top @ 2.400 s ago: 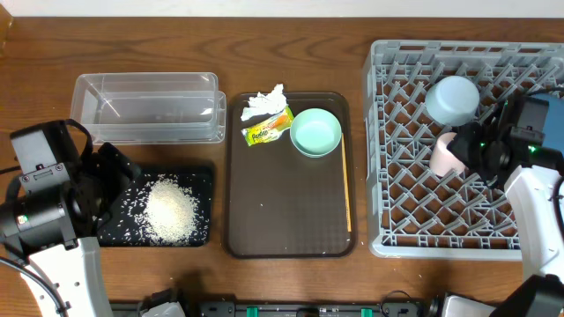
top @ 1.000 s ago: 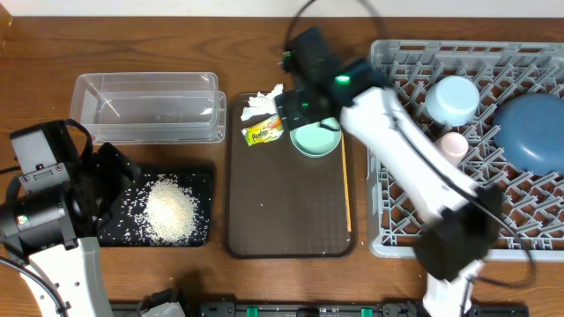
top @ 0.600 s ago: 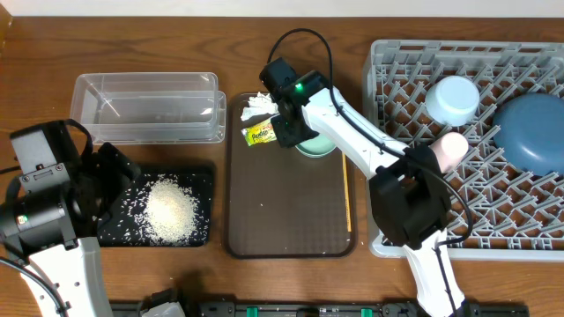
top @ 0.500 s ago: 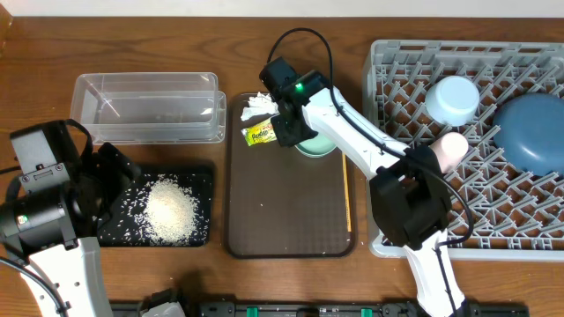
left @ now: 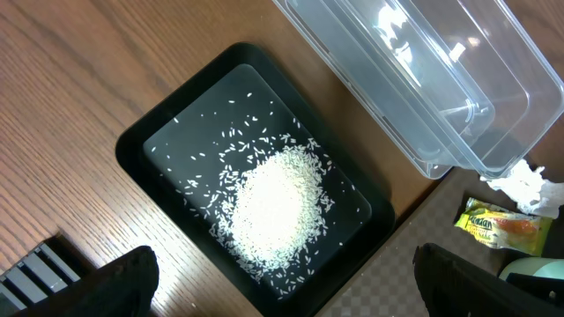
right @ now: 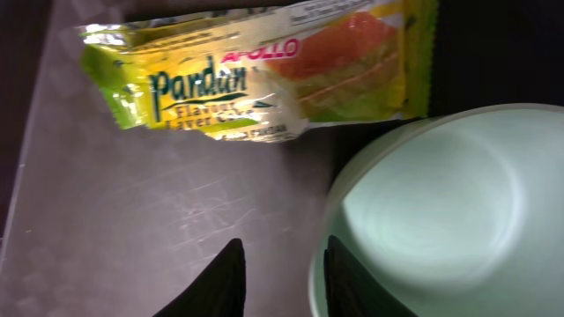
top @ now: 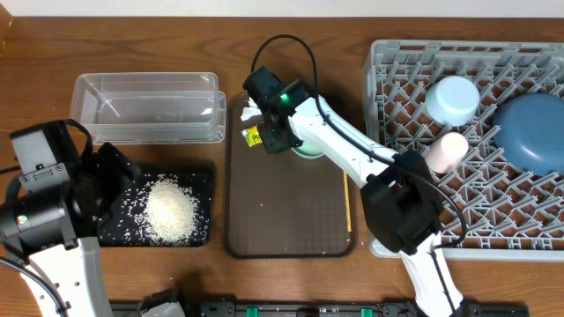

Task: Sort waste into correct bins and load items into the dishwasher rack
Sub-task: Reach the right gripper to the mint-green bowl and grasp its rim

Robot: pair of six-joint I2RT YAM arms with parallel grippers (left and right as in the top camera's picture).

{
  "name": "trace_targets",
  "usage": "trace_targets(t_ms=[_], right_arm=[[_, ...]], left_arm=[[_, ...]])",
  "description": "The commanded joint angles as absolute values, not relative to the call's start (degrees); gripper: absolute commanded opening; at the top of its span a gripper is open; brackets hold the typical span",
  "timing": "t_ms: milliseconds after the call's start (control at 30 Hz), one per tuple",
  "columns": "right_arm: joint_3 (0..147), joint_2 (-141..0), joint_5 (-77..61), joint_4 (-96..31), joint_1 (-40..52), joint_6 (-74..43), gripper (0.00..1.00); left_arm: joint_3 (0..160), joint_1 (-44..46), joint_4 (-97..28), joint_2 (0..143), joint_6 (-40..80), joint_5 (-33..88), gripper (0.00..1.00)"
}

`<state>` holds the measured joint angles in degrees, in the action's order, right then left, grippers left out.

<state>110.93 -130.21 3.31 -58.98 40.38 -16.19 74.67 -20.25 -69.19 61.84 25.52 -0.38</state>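
Note:
My right gripper (top: 275,139) (right: 280,282) is open a little, low over the brown serving tray, its fingers either side of the left rim of the pale-green bowl (right: 432,211) (top: 308,150). The yellow-green snack wrapper (right: 264,75) (top: 253,135) lies just beyond the fingers, with the crumpled tissue (top: 255,106) behind it. The wooden stick (top: 346,198) lies along the tray's right side. The grey rack (top: 414,224) holds the light-blue bowl (top: 453,98), dark-blue dish (top: 529,128) and pink cup (top: 450,150). My left gripper (top: 111,174) (left: 291,291) is open and empty above the black tray (left: 150,141), which holds the rice heap (left: 278,207) (top: 170,214).
The clear tub (top: 145,107) (left: 423,79) stands behind the black tray (top: 204,176), left of the brown serving tray (top: 282,220). My right arm stretches from the rack's front edge across the tray's right half.
My right arm left the pink cup in the rack and swung left over the brown tray. In the last half second it moved a little further left, towards the wrapper. The left arm is still.

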Motion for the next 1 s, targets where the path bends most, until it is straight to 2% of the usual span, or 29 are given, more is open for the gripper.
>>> trace_targets(t_ms=[0, 100, 633, 833, 967], right_arm=[[110.7, -131.4, 6.1, -58.9, 40.4, -17.4, 0.30], [110.5, -131.5, 7.8, -58.9, 40.4, -18.0, 0.31], [110.4, -132.9, 7.7, -58.8, 40.4, -19.3, 0.24], [110.4, -133.2, 7.5, -58.7, 40.5, -19.3, 0.29], [110.4, -134.1, 7.6, -58.6, 40.5, -19.3, 0.28]], left_arm=[[75.2, -20.6, -69.4, 61.8, 25.6, -0.7, 0.95], [75.2, -20.6, -69.4, 61.8, 25.6, -0.7, 0.95], [75.2, -20.6, -69.4, 61.8, 25.6, -0.7, 0.95], [75.2, -20.6, -69.4, 61.8, 25.6, -0.7, 0.95], [75.2, -20.6, -69.4, 61.8, 25.6, -0.7, 0.95]])
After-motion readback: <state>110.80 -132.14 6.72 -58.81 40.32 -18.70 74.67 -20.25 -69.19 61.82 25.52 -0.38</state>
